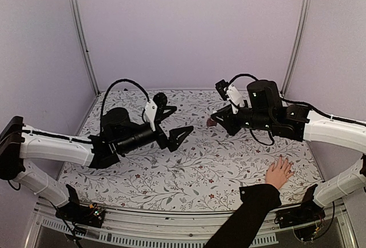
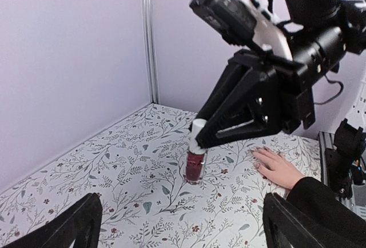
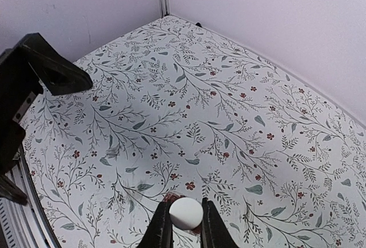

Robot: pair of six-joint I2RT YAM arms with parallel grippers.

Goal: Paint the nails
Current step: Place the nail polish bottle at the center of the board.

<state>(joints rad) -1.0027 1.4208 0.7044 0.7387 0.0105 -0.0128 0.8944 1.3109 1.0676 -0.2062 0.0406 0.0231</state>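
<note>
A light-skinned hand (image 1: 279,172) with a black sleeve lies flat on the floral table at the front right; its nails (image 2: 255,155) are tiny and look bare. A small dark-red bottle (image 2: 195,167) with a white cap (image 3: 185,213) is held in the air above the table at mid-right. My right gripper (image 1: 214,120) reaches down from the right and is shut on the white cap; it also shows in the left wrist view (image 2: 200,138) and the right wrist view (image 3: 185,220). My left gripper (image 1: 176,124) hovers left of the bottle, open and empty, its fingers (image 2: 74,225) wide apart.
The floral table cover (image 1: 189,168) is walled by lilac panels on three sides with metal posts (image 1: 80,31) in the back corners. The black sleeve (image 1: 246,219) crosses the front edge. My left gripper's finger (image 3: 54,71) shows at the left of the right wrist view.
</note>
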